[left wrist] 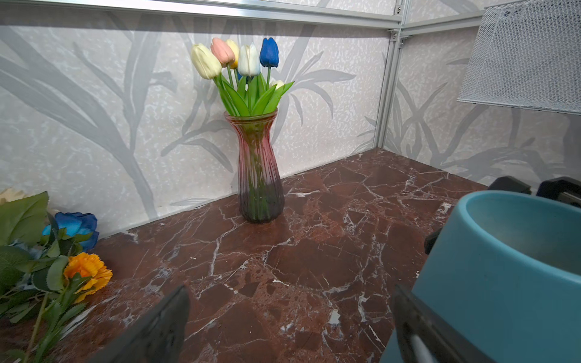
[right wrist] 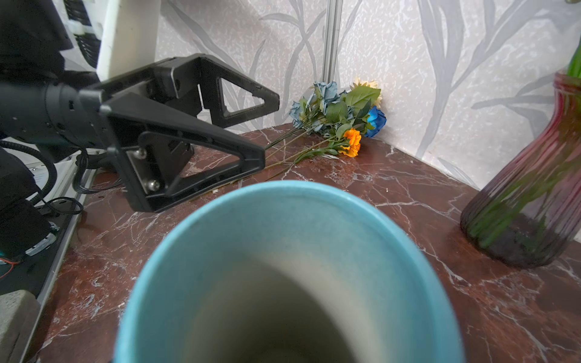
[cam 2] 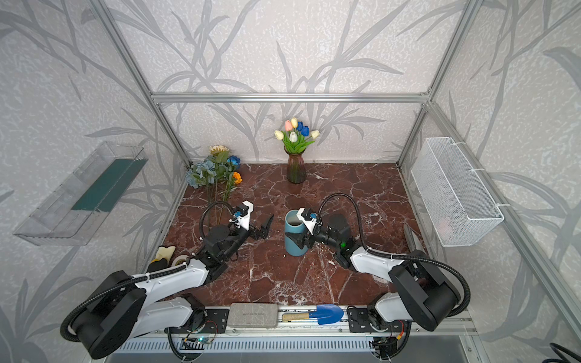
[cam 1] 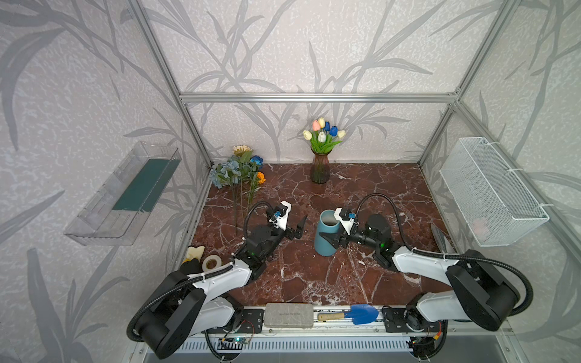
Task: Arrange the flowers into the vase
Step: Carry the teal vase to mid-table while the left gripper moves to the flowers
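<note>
Nearest the front rail, a grey block [cam 1: 289, 315] and a blue trowel [cam 1: 361, 314] lie unused. At mid-table the right gripper [cam 1: 330, 239] is closed round the blue vase [cam 1: 321, 246]; one finger lies across its near wall, the other is hidden behind it. The vase stands mouth up on the marble. Just beside it, the left gripper [cam 1: 298, 228] is spread to its widest and holds nothing. In the far left corner the loose flowers [cam 1: 239, 171] lie flat, heads to the wall, stems pointing toward the arms. At the back wall the tulips [cam 1: 323, 132] stand in a glass vase [cam 1: 320, 171].

Assessment: the step appears to be steadying the vase while the left arm fetches a stem; it should take one stem low down (the stems overlap, so a stray second is likely); the right grip should hold firm.

In the right wrist view the blue vase [right wrist: 283, 220] is seen to be empty; that gripper's own fingers are out of sight there, and only the top views show the grip. The left wrist view puts the orange bloom [left wrist: 88, 272] nearest.
</note>
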`<action>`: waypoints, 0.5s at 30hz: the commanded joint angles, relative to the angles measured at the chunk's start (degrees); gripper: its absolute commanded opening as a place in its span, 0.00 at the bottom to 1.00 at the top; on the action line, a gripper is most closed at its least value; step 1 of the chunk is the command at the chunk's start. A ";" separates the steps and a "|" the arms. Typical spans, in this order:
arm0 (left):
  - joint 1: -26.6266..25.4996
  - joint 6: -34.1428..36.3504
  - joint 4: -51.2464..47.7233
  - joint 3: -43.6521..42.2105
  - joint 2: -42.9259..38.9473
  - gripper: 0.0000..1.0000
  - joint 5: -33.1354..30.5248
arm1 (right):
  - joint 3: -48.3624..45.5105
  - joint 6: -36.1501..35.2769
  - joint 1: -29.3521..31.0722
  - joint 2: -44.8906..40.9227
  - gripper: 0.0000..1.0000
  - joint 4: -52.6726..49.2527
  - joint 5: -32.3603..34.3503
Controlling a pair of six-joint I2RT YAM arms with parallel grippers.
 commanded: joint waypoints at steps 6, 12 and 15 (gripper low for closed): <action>1.92 -1.56 -1.02 1.98 -0.73 1.00 -6.58 | 2.92 -0.49 1.23 0.78 0.49 8.23 -0.98; 6.56 -4.01 -9.98 5.97 -3.59 1.00 -4.67 | 4.63 -0.52 1.36 0.55 0.98 4.46 -0.80; 10.11 -6.74 -14.71 8.23 -5.00 1.00 -4.14 | 4.29 -1.38 1.32 -0.44 0.99 3.57 0.29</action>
